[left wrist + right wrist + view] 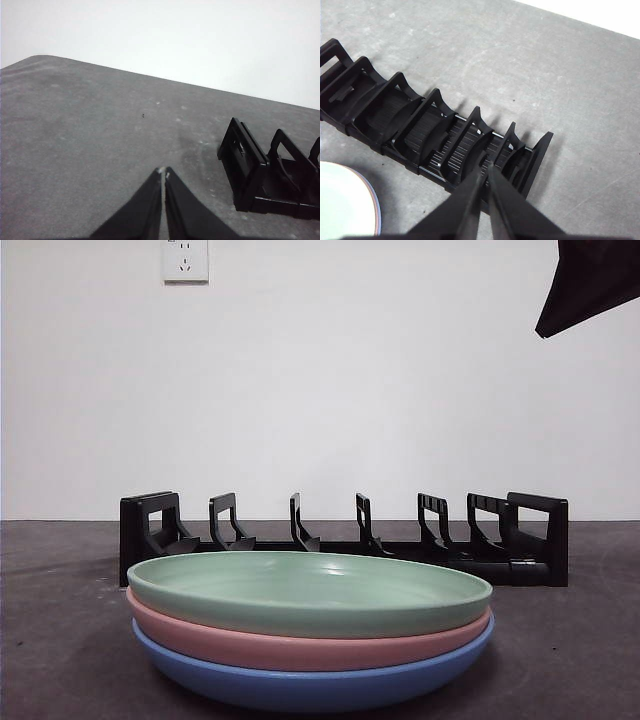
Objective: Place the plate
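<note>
Three plates are stacked near the front of the table: a green plate [310, 590] on top, a pink plate [300, 645] under it, a blue plate [310, 685] at the bottom. The stack's edge shows in the right wrist view [345, 205]. A black slotted plate rack [350, 540] stands empty behind the stack. My right gripper [485, 167] is shut and empty, hovering high over one end of the rack [430, 125]. It shows as a black tip [590, 280] at the top right of the front view. My left gripper [164, 172] is shut and empty over bare table beside the rack's other end [265, 175].
The grey table [580, 640] runs to a white wall [350, 370] with a power socket [185, 258]. Bare table surface lies on both sides of the rack and the stack.
</note>
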Robot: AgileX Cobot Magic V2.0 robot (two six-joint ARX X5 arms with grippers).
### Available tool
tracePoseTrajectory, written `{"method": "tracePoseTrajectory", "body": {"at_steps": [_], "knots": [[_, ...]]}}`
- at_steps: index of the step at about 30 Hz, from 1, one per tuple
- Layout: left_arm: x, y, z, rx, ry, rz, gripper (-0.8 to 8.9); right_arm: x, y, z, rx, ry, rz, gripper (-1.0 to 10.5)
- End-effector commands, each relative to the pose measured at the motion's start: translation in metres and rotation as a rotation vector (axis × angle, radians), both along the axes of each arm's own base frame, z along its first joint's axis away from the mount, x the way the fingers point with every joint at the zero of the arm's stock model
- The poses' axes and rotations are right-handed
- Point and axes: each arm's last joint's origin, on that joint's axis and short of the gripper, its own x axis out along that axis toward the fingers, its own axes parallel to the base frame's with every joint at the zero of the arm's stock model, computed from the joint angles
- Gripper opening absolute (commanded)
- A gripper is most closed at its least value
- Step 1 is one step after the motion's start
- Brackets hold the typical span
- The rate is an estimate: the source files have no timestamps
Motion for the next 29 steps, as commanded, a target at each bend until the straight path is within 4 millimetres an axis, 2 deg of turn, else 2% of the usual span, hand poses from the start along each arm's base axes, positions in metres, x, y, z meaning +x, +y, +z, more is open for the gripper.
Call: {"method": "tracePoseTrajectory", "body": {"at_steps": [1, 4, 6, 14, 17, 20, 26, 29], "knots": [[0.001, 0.0, -0.006, -0.001, 0.011, -0.004, 0.08, -0.002, -0.003, 0.007, -0.041, -0.048, -0.022, 0.2], [0.001, 0.0, -0.006, -0.001, 0.011, -0.004, 0.08, -0.014, -0.008, 0.005, -0.081, -0.139, -0.08, 0.2], [0.001, 0.0, -0.006, -0.001, 0.011, -0.004, 0.08, -0.026, -0.013, -0.005, -0.095, -0.226, -0.152, 0.2], [0.001, 0.0, -0.006, -0.001, 0.011, -0.004, 0.08, -0.102, -0.043, -0.09, -0.028, -0.4, -0.377, 0.2], [0.001, 0.0, -0.006, -0.001, 0.011, -0.004, 0.08, -0.122, -0.05, -0.117, -0.032, -0.442, -0.438, 0.2], [0.001, 0.0, -0.006, -0.001, 0.011, -0.004, 0.08, -0.133, -0.055, -0.138, -0.027, -0.475, -0.524, 0.2], [0.001, 0.0, -0.006, -0.001, 0.011, -0.004, 0.08, -0.14, -0.057, -0.171, 0.027, -0.482, -0.592, 0.2], [0.001, 0.0, -0.006, -0.001, 0.011, -0.004, 0.08, -0.144, -0.057, -0.173, 0.028, -0.462, -0.598, 0.2]]}}
